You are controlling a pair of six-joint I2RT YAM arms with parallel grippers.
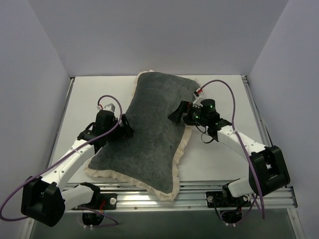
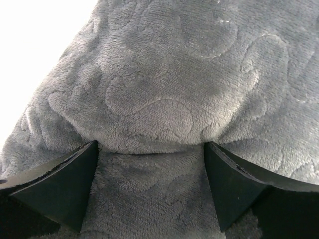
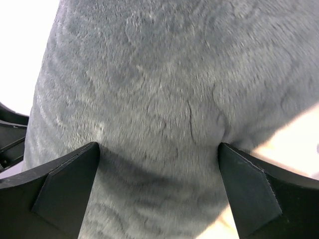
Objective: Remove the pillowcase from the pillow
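The pillowcase (image 1: 149, 134), dark grey-green velvety with a cream frill, lies diagonally across the table, stuffed full. The pillow inside it is hidden. My left gripper (image 1: 124, 127) is open and presses against the case's left edge; its velvety face (image 2: 164, 99) fills the left wrist view and bulges between the two fingers (image 2: 65, 184). My right gripper (image 1: 178, 113) is open at the case's right edge near the middle; the grey fabric (image 3: 159, 109) lies between its spread fingers (image 3: 254, 194), with cream frill at the lower right.
The white table (image 1: 219, 159) is walled in white on three sides. A metal rail (image 1: 199, 191) runs along the near edge, and the case's lower corner overhangs it. Purple cables loop off both arms.
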